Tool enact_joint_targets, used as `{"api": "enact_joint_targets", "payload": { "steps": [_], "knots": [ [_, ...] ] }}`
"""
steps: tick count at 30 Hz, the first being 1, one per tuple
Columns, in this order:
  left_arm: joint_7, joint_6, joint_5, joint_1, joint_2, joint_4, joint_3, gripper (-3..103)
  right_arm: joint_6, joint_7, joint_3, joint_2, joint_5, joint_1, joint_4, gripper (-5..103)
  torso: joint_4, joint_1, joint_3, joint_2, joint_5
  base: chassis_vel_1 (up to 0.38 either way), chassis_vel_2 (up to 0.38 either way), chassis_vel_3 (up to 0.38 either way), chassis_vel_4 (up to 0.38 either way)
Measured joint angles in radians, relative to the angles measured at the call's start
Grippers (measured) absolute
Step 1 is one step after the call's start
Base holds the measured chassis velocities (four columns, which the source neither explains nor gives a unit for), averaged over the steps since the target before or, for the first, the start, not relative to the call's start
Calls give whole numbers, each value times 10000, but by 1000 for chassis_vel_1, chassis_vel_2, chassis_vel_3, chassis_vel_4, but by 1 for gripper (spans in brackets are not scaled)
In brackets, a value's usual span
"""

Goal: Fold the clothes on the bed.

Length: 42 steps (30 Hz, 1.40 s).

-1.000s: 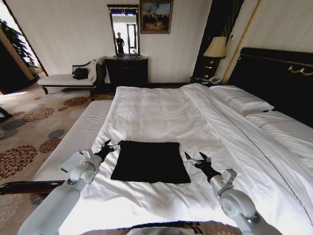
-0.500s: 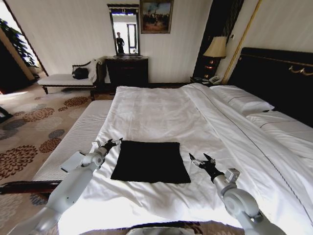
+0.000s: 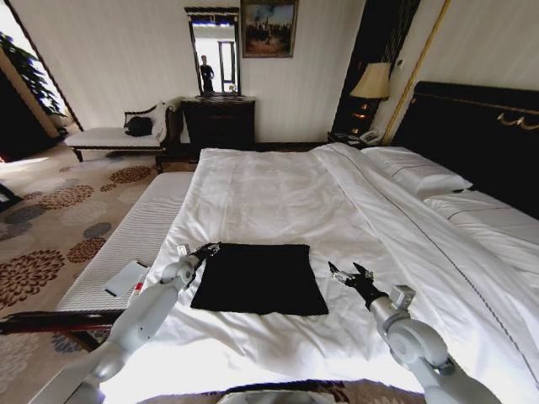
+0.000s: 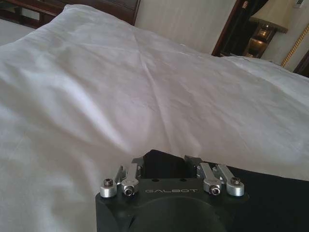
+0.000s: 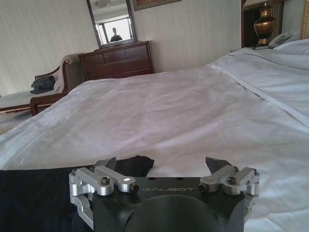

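Observation:
The clothes (image 3: 259,278) lie as a flat black folded rectangle on the near part of the bed (image 3: 269,189), which is covered in white sheets. My left gripper (image 3: 208,249) is at the garment's far left corner. In the left wrist view that gripper (image 4: 165,164) is open, with the black corner (image 4: 164,166) between its spread fingers (image 4: 138,168). My right gripper (image 3: 352,273) hovers open over bare sheet just right of the garment's right edge. In the right wrist view, the right gripper (image 5: 163,164) is empty and the garment (image 5: 38,193) lies off to one side.
White pillows (image 3: 417,172) and a dark headboard (image 3: 480,126) are at the right. A pale padded bench (image 3: 135,231) runs along the bed's left side above patterned carpet (image 3: 50,227). A dresser (image 3: 219,122), a lamp (image 3: 373,82) and a chaise with a black handbag (image 3: 138,126) stand by the far wall.
My left gripper has moved right and forward to the garment's far left corner. The right gripper has shifted slightly right. The garment has not moved.

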<state>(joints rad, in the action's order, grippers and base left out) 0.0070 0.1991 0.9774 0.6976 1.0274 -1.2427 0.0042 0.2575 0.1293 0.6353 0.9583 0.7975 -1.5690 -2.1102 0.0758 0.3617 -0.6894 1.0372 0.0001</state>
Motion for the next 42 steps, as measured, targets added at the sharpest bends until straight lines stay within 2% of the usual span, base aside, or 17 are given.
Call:
{"api": "enact_joint_targets", "payload": {
  "steps": [1, 4, 7, 8, 10, 11, 13, 17, 21, 23, 24, 26, 28, 30, 35, 39, 42],
  "knots": [
    [1, 0, 4, 70, -49, -91, -15, 44, 11, 11, -21, 0, 2, 21, 0, 100, -1, 0, 0, 0, 0, 0, 0, 0, 0],
    [1, -15, 4, 267, -113, -243, -165, 28, 35, 36, -92, 6, 3, 75, 0, 100, -3, 0, 0, 0, -2, 0, 0, 0, 0],
    [2, -29, 10, 345, -135, -334, -260, 23, 53, 51, -127, 9, 4, 94, -3, 100, -2, -1, 0, 1, -2, 0, 0, 0, 0],
    [4, -36, 16, 412, -174, -424, -326, 17, 76, 62, -151, 10, 29, 106, -22, 100, -1, -1, 0, 0, -2, 0, 0, 0, 0],
    [5, -40, 4, 439, -189, -462, -362, 17, 106, 75, -158, 9, 92, 121, -38, 100, -1, 0, 0, 0, -2, 0, 0, 0, 0],
    [7, -43, -22, 454, -193, -495, -408, 7, 136, 89, -167, 7, 170, 141, -47, 100, -1, 0, 0, 0, -2, 0, 0, 0, 0],
    [11, -45, -52, 459, -191, -559, -508, 2, 302, 192, -173, -5, 574, 253, -52, 100, 1, -1, 0, 0, -1, 0, 0, 0, 0],
    [10, -69, -141, 485, -236, -679, -518, 2, 560, 282, -188, -128, 1186, 539, 29, 100, 1, -1, 0, 0, -3, 0, 0, 0, 0],
    [-1, -115, -356, 644, -306, -1055, -476, 2, 1405, 355, -831, -915, 3149, 2072, 1169, 100, -4, -1, 0, 0, 0, 0, 0, 0, 0],
    [-3, -122, -393, 674, -307, -1114, -466, 2, 1583, 390, -1007, -1045, 3574, 2445, 1468, 100, -2, -1, 0, 0, 3, 0, 0, 0, 0],
    [-3, -131, -439, 720, -313, -1216, -443, 2, 1991, 497, -1339, -1250, 4371, 3228, 2024, 100, -3, -1, -1, 0, 2, 0, 0, 0, 0],
    [-3, -148, -534, 780, -352, -1373, -383, 2, 2489, 563, -1870, -1464, 5189, 4397, 2838, 100, -5, 0, -1, 0, -1, 0, 0, 0, 0],
    [-2, -156, -563, 794, -370, -1415, -361, 2, 2614, 562, -2047, -1507, 5356, 4740, 3101, 100, -6, 0, -1, -1, 0, 0, 0, 0, 0],
    [-1, -166, -627, 860, -453, -1555, -294, 2, 3001, 524, -3074, -1574, 5765, 6091, 4284, 100, -3, 1, -1, -1, 0, 0, 0, 0, 0],
    [0, -168, -632, 906, -540, -1673, -253, 2, 3123, 416, -4318, -1418, 5728, 7530, 5727, 100, -4, 0, -1, -1, 0, 0, 0, 0, 0],
    [-1, -168, -604, 749, -555, -1650, -59, 2, 3134, 339, -4561, -1331, 5688, 7937, 6138, 100, -4, 1, -2, -1, -1, 0, 0, 0, 0],
    [0, -168, -534, 449, -519, -1555, 210, 2, 3178, 330, -4720, -1179, 5717, 8358, 6465, 100, 8, 0, 0, -1, -3, 0, 0, 0, 0]
  ]
}}
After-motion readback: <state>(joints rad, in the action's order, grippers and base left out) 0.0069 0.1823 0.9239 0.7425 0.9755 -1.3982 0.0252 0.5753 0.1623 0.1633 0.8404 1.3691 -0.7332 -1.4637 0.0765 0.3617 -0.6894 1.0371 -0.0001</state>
